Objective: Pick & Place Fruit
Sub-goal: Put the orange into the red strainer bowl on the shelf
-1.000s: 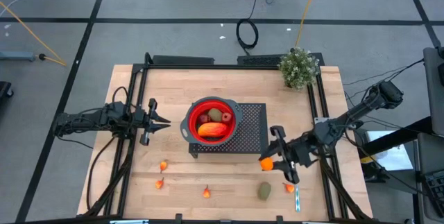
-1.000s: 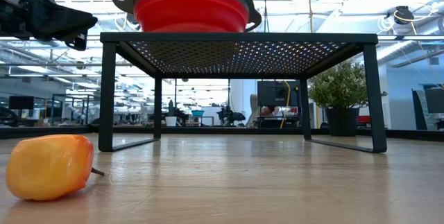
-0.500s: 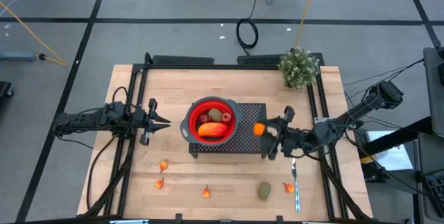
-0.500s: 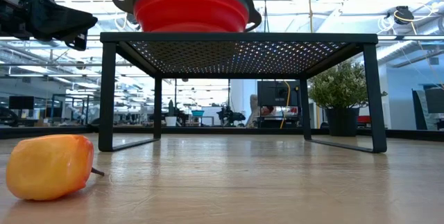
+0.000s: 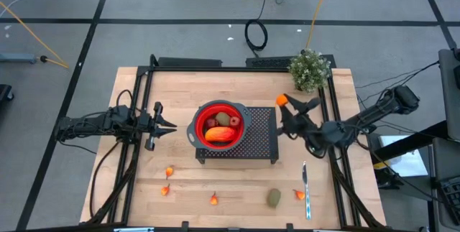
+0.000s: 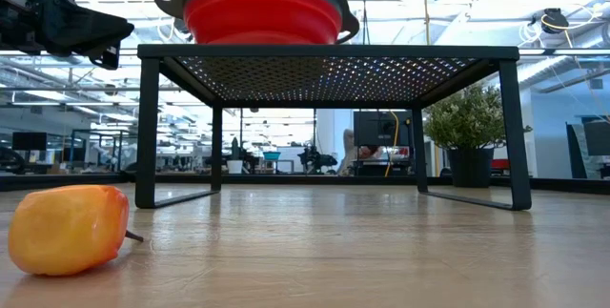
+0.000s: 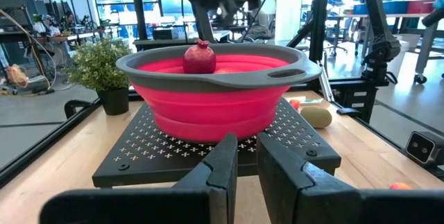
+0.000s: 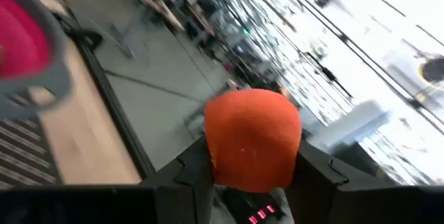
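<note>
A: Wooden table [image 5: 144, 189], front edge first: what lies there?

B: Small orange bits [image 5: 168, 172] at the front left, an orange-red bit [image 5: 213, 200] in the middle, then a brownish-green oval [image 5: 274, 198] and a blue-handled utensil [image 5: 305, 196] at the front right. Between the last two lies another orange-red bit.

A: Farther in?

B: A black mesh stand [image 5: 260, 135] sits mid-table, with the red bowl [image 5: 198, 133] on its left half. In the bowl are a long orange piece [image 5: 221, 134], a dark red round one [image 5: 211, 123] and more ovals. The stand's right half is bare.

A: And the arms?

B: The left gripper [image 5: 167, 125] hangs left of the bowl, clear of it, fingers nearly together and holding nothing. The right gripper [image 5: 287, 102] is raised past the stand's far right corner, clamped on an orange fruit [image 8: 253, 137].

A: Anything close to it?

B: A potted plant [image 5: 310, 70] at the far right edge, just beyond that gripper.
</note>
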`<state>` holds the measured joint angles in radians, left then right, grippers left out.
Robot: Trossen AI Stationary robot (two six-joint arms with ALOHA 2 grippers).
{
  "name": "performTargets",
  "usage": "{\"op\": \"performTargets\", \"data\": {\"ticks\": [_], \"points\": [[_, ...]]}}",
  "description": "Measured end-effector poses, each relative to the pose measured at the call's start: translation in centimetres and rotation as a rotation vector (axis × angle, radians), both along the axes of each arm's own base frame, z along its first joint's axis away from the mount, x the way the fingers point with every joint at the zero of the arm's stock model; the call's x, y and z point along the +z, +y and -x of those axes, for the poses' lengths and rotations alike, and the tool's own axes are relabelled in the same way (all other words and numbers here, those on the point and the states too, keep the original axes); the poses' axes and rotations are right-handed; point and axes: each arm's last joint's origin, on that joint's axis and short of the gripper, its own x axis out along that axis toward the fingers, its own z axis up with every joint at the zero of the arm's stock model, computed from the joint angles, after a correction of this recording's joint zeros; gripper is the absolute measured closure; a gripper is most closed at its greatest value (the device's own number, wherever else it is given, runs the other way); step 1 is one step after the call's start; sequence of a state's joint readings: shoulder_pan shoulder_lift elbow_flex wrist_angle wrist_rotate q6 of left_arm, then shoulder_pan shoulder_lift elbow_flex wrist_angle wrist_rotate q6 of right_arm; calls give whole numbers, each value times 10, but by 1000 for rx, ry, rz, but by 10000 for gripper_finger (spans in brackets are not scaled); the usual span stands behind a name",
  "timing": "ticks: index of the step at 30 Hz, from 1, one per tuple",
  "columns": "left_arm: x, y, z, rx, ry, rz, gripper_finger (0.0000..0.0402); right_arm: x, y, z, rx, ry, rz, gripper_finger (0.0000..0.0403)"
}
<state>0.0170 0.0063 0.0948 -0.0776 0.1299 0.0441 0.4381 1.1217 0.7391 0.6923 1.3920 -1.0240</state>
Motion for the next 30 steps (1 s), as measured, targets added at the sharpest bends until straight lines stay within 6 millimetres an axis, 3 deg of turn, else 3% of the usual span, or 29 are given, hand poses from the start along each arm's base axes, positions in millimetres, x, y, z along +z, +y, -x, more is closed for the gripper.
{"op": "performTargets", "data": {"ticks": [9, 12, 20, 30], "points": [[0, 0, 0, 0, 0, 0, 344, 0, -14, -4, -84, 6, -2, 275], [0, 0, 0, 0, 0, 0, 344, 0, -17, -5, -46, -107, -63, 275], [0, 0, 0, 0, 0, 0, 344, 4, -22, -13, 233, -569, -378, 275], [0, 0, 0, 0, 0, 0, 344, 7, -37, -27, 782, -823, -877, 275]]}}
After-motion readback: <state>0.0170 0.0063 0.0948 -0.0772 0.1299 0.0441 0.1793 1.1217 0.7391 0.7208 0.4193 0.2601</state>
